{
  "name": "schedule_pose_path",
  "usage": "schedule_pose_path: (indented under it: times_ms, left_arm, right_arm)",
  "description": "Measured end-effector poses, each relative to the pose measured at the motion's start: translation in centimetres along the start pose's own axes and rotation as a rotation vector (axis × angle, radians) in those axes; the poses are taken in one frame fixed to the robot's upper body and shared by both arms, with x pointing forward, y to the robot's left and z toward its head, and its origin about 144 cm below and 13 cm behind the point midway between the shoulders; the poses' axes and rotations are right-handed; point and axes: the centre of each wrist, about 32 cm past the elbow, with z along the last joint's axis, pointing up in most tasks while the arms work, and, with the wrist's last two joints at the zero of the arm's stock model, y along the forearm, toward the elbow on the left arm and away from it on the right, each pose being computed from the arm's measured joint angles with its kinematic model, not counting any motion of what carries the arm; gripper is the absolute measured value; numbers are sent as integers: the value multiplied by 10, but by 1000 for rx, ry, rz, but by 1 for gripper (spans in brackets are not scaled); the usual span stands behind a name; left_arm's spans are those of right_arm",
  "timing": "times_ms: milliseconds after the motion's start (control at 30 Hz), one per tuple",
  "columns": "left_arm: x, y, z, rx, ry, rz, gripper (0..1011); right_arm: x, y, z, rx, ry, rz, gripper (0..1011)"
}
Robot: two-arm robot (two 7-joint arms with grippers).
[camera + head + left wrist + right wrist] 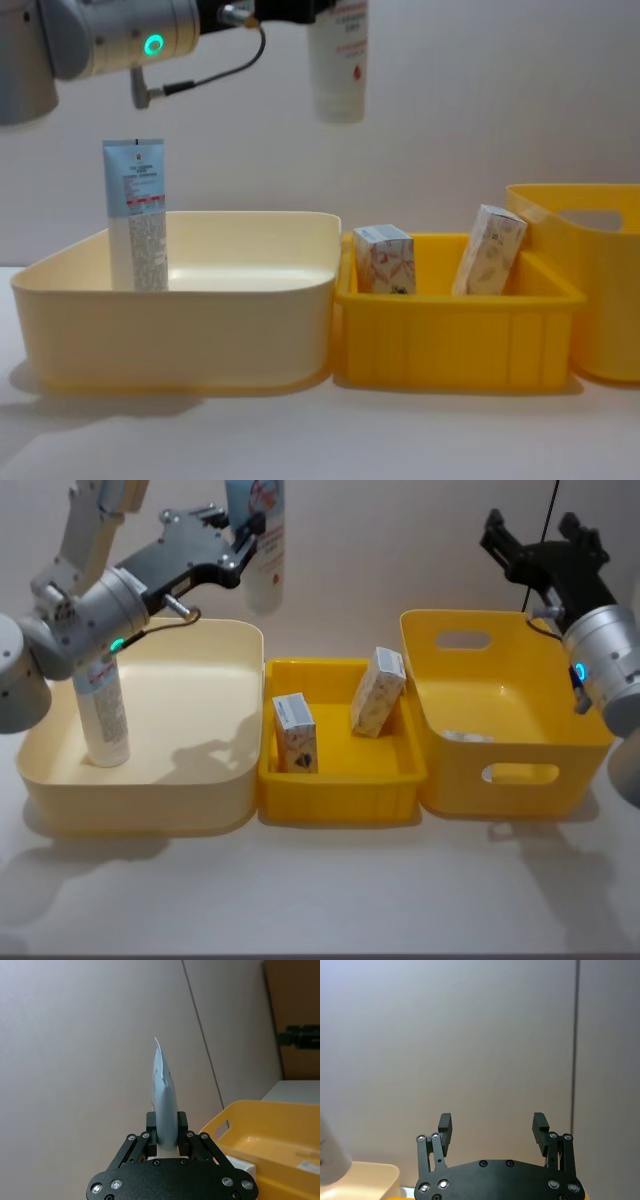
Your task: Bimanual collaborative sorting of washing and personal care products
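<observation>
My left gripper (243,548) is shut on a pale blue and white squeeze tube (264,550), holding it cap down, high above the cream tub's (140,800) far right corner. The left wrist view shows the tube (164,1095) edge-on between the fingers (151,1127). A second tube (103,710) stands upright in the cream tub's left side. Two small cartons (294,733) (378,691) sit in the small yellow tray (340,792); the right one leans. My right gripper (545,545) hovers open and empty high above the large yellow tub (460,790).
The three containers stand side by side: cream tub on the left, yellow tray in the middle, large yellow tub on the right. A pale item (465,737) lies on the large tub's floor. Bare table runs along the front; a plain wall stands behind.
</observation>
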Motion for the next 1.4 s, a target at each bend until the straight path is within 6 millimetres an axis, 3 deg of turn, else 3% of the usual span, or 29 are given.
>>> schedule_pose_path:
  times_ms: [600,1400]
  left_arm:
    - [18,-20,17,-80,2,-116,226]
    - [18,-27,18,-96,14,-162,226]
  right_arm:
    - [9,21,7,-84,-78,319,1001]
    - [21,69,28,-314,-263,736,1001]
